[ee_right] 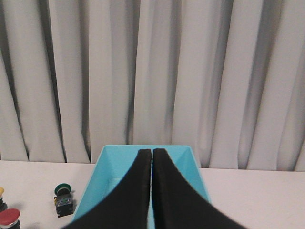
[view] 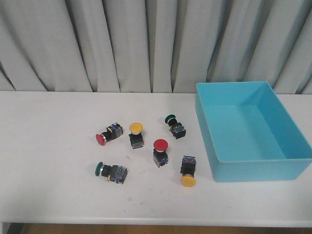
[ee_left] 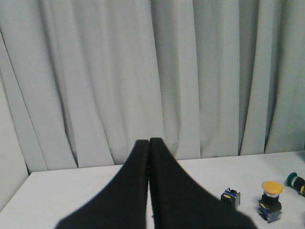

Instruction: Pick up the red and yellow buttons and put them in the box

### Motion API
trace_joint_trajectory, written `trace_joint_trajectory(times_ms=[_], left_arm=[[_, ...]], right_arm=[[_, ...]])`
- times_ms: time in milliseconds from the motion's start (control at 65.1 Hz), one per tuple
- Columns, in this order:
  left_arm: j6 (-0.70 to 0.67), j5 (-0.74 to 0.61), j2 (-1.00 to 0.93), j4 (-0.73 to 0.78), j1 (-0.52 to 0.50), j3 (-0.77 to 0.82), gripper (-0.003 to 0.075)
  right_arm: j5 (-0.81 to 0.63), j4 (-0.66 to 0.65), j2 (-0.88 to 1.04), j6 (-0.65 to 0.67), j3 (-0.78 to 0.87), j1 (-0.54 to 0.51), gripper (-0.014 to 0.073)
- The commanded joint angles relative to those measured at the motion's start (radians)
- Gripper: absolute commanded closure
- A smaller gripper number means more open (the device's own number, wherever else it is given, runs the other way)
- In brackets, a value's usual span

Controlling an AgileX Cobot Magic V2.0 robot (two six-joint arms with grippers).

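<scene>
Black, smooth fingers pressed flat together: left gripper (ee_left: pixel 149 143) clenched on nothing, raised off the table (view: pixel 48 161). Right gripper (ee_right: pixel 152 153) likewise pinched closed and empty, poised in front of the box (view: pixel 253 134). Neither arm shows in the front view.

Buttons all loose on the table, left of the box, none inside it yet. Yellow button (view: pixel 136 134) upright, glossy cap on top. Red button (view: pixel 160 151) upright just beside it. Second red button (view: pixel 107 136) tipped over, long axis across the table, cap pointing left. Second yellow button (view: pixel 187 172) lying down, cap toward the near edge, closest to the box wall. Two green buttons (view: pixel 111 171) are to be left alone.

Judgement: cluster sits between the arms, ahead of each wrist; the left wrist view shows the upright yellow cap forward and to its right. Right arm looks nearer the fallen yellow one and the box.

Box: turquoise plastic, tall smooth walls, empty. Pleated grey curtain (view: pixel 146 44) behind.
</scene>
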State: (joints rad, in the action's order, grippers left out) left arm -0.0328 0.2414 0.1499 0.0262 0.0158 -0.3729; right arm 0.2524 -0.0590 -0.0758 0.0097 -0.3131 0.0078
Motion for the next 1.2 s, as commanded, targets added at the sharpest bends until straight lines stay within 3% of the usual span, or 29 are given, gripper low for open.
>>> trace_joint_trajectory(times_ms=[0, 169, 384, 768, 875, 936, 1075, 1182], left_arm=[[0.010, 0.044, 0.122, -0.005, 0.002, -0.142, 0.0727], [0.010, 0.151, 0.303, -0.005, 0.002, -0.257, 0.0727], [0.010, 0.306, 0.439, -0.005, 0.002, -0.256, 0.0727], [0.009, 0.300, 0.503, -0.005, 0.002, -0.256, 0.0709], [0.009, 0.291, 0.503, -0.005, 0.002, -0.256, 0.0624], [0.009, 0.277, 0.503, -0.005, 0.002, -0.256, 0.0527], [0.013, 0.265, 0.503, -0.005, 0.004, -0.256, 0.0316], [0.033, 0.268, 0.512, -0.005, 0.004, -0.257, 0.0204]], right_arm=[[0.003, -0.021, -0.107, -0.010, -0.126, -0.006, 0.0597], [0.072, -0.019, -0.285, -0.010, -0.249, -0.006, 0.0597], [0.195, -0.011, -0.441, -0.010, -0.228, -0.006, 0.0597], [0.281, -0.011, -0.566, -0.010, -0.219, -0.006, 0.0587], [0.281, -0.011, -0.566, -0.010, -0.219, -0.006, 0.0531], [0.281, -0.011, -0.566, -0.010, -0.219, -0.006, 0.0475], [0.284, -0.011, -0.566, -0.010, -0.219, -0.006, 0.0265], [0.292, -0.010, -0.566, -0.010, -0.219, -0.006, 0.0111]])
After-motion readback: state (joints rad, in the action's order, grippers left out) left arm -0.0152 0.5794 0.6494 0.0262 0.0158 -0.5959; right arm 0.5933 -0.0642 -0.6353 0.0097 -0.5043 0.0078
